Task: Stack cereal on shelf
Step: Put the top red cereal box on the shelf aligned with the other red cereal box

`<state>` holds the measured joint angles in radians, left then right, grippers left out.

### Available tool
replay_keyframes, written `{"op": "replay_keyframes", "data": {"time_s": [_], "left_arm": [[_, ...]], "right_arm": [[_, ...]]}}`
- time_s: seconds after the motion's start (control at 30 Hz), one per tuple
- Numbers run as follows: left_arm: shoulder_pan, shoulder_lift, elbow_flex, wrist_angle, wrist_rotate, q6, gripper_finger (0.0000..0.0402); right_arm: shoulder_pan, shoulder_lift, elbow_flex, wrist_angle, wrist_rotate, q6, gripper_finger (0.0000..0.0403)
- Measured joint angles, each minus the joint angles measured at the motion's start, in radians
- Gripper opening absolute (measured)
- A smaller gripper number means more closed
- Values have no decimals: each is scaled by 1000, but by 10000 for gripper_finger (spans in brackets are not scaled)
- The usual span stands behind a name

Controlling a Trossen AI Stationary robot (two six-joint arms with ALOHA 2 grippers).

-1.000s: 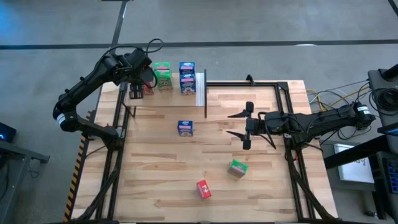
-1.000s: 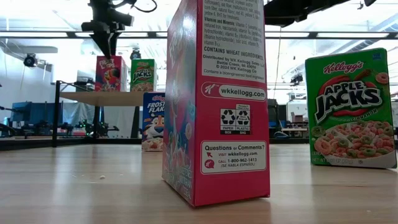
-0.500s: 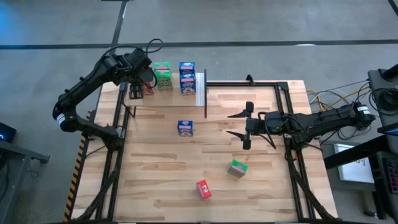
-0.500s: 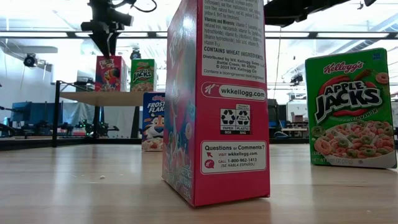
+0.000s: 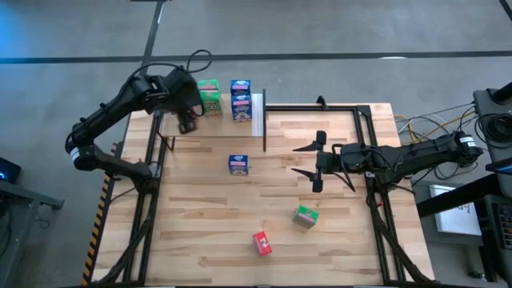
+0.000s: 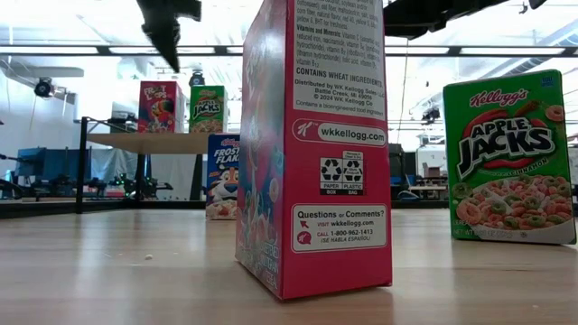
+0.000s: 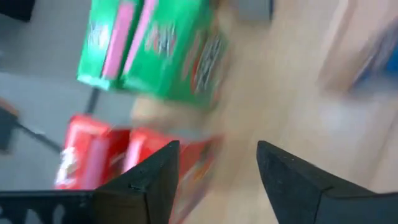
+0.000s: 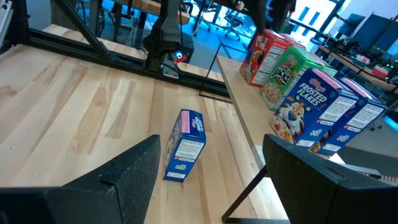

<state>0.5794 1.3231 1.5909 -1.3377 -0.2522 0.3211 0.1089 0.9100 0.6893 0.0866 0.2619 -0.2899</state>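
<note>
Blue box nearest the right gripper

A blue box (image 5: 238, 164) stood upright mid-table, between shelf (image 5: 257, 114) and right gripper (image 5: 308, 161), which waited agape and empty beside it; the left gripper (image 5: 187, 124) hovered unclenched by the shelved boxes.

Red, green and blue cereal boxes (image 5: 240, 99) stand on the shelf (image 5: 257, 114); three more stand loose: blue (image 5: 238, 165), green (image 5: 306, 216), red (image 5: 262, 243).
</note>
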Motion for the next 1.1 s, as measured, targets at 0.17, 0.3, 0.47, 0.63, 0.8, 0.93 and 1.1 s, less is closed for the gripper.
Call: {"op": "replay_keyframes", "data": {"time_s": [0.17, 0.3, 0.47, 0.63, 0.8, 0.93, 1.1], "left_arm": [[-31, 0, -1, 105, -65, -320, 168], [-31, 0, -10, 104, -194, -458, 126], [-31, 0, -41, 107, -198, -472, 65], [-34, 0, -86, 111, -169, -473, 27], [-34, 0, -112, 134, -190, -472, 12], [-34, 0, -114, 133, -194, -471, 9], [-34, -2, -113, 119, -194, -470, 9]], "right_arm": [[0, 0, 0, 0, 0, -1, 272], [0, 0, 0, 0, 0, 1, 272], [0, 0, 0, 0, 0, 1, 272], [0, 0, 0, 0, 0, 1, 272], [0, 0, 0, 1, 0, 2, 272], [0, 0, 0, 0, 0, 2, 272], [0, 0, 0, 0, 0, 2, 272]]}}
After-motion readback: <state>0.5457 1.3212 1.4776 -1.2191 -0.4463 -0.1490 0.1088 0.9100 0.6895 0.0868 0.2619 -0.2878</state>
